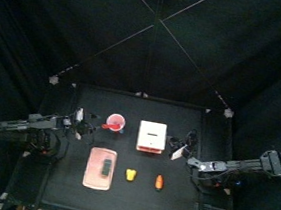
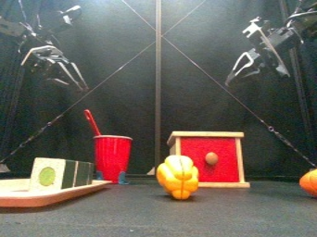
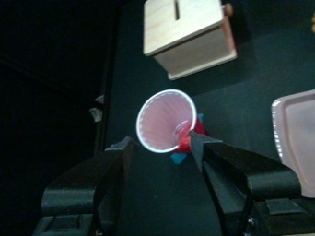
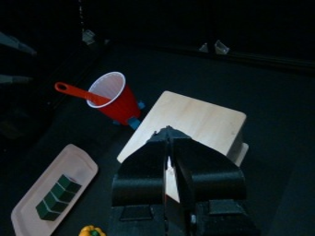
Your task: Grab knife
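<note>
In the top view, the left gripper (image 1: 78, 123) hung at the bench's (image 1: 175, 199) left edge, near the red cup (image 1: 114, 124) in the middle of the frame. Its 2 jaws stood apart, holding nothing, with the cup seen between them in the left wrist view. The knife (image 2: 91, 122), red-handled, stood leaning inside the cup (image 2: 113, 158) at the lower left of the front view, its handle sticking up above the rim. The right gripper (image 1: 190, 162) hovered right of centre in the top view, jaws pressed together and empty, just beside the wooden box (image 1: 152, 135). The box (image 2: 207, 158) had a red front. A pink tray (image 1: 98, 167) lay lower left of centre in the top view, and a yellow pepper (image 2: 179, 177) sat bottom centre in the front view.
</note>
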